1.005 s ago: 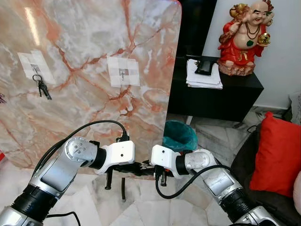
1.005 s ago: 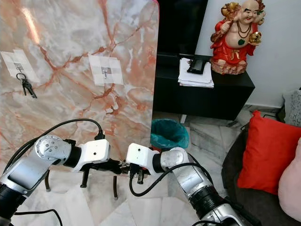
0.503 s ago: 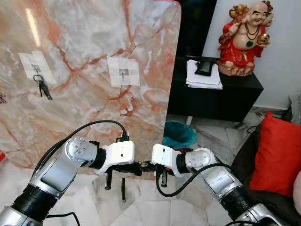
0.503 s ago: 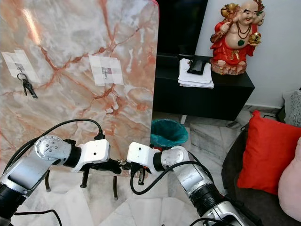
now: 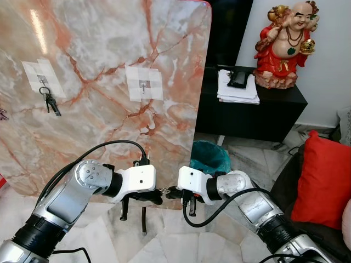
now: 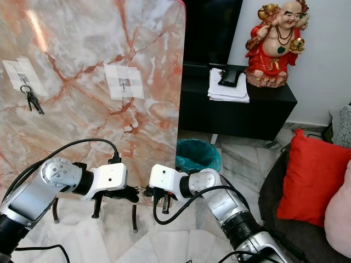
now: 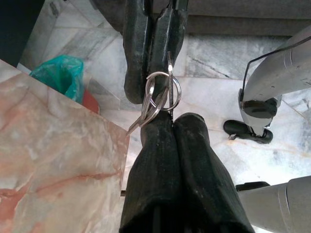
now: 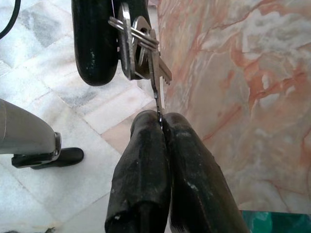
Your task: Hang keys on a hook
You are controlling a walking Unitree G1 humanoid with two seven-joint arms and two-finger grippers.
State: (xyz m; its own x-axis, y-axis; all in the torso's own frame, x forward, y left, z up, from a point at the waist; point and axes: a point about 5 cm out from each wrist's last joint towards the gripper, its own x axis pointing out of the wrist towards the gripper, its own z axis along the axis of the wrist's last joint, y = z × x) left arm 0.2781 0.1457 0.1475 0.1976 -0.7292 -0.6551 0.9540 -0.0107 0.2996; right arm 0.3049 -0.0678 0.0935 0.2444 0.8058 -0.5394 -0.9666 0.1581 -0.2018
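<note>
The keys [image 7: 160,94] are held low before the marble panel [image 5: 104,82], between the two grippers, which meet tip to tip. The left gripper [image 7: 171,119] is pressed together on a key, and the right gripper [image 8: 160,116] is pinched on the tip of a key blade — both hold the same bunch. Higher on the panel, an empty hook [image 5: 143,84] is seen on a white patch, and another bunch [image 5: 48,100] hangs from a hook further left.
</note>
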